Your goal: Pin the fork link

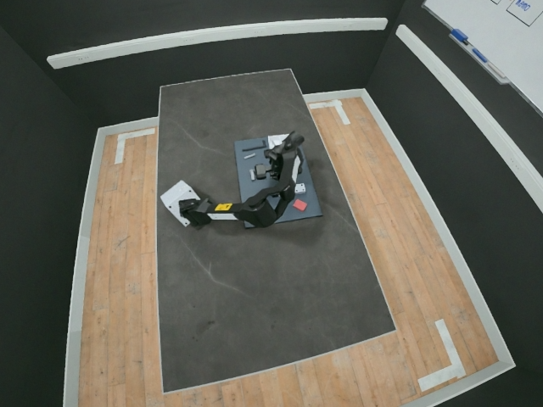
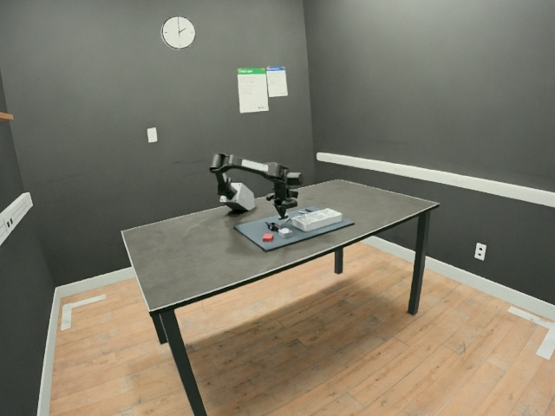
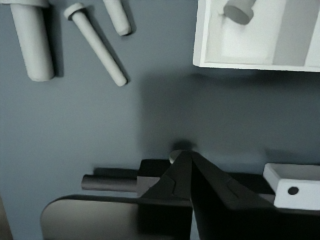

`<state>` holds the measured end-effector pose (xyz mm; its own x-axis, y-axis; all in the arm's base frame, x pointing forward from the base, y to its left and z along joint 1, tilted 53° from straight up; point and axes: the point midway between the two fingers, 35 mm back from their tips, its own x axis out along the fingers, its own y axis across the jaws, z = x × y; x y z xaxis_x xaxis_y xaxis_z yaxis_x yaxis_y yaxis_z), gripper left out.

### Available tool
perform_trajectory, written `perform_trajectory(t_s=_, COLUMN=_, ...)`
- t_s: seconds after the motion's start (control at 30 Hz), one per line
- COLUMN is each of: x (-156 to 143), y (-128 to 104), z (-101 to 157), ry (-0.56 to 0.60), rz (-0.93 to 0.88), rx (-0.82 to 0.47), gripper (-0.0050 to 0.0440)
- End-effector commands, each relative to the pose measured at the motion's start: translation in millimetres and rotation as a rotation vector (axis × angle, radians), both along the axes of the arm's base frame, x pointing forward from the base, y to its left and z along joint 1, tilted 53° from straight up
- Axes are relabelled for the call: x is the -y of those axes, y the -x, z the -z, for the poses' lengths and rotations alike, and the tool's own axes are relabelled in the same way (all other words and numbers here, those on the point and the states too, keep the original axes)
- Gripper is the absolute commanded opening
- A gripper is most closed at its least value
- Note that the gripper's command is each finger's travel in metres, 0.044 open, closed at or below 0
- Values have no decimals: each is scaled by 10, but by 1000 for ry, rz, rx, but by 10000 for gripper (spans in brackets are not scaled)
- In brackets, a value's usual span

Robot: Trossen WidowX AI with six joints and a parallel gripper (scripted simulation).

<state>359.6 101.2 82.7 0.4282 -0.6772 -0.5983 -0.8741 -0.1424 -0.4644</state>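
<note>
The dark fork link (image 3: pixel 147 184) lies across the lower part of the wrist view, its round rod to the left. A light pin head (image 3: pixel 174 156) shows at the fork's parts-box side, directly at my fingertips; its shank and how deep it sits are hidden. My gripper (image 3: pixel 188 158) (image 2: pixel 282 217) is shut and empty, with its tips over the pin head and the fork. The fingers cover the middle of the joint, and the eye plate cannot be told apart behind them. A white holed block (image 3: pixel 309 201) (image 2: pixel 284 232) (image 1: pixel 299 188) is at the right end.
The white parts box (image 3: pixel 199 37) (image 2: pixel 316 222) stands beyond the fork, with a grey piece (image 3: pixel 239 12) inside. A thick pin (image 3: pixel 33 45), a thin headed pin (image 3: pixel 98 47) and another pin (image 3: pixel 118 18) lie on the blue mat (image 1: pixel 252 190). A red block (image 1: pixel 299 204) (image 2: pixel 267 237) lies near the mat's edge.
</note>
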Motion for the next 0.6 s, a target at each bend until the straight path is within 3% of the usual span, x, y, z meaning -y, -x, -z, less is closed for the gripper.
perform_trajectory(t_s=0.0, x=-49, y=-11, z=-39, ry=-13, rz=-5, rx=14, gripper=-50)
perform_trajectory(t_s=0.57, x=25, y=-19, z=18, ry=-4, rz=-3, rx=2, gripper=-50)
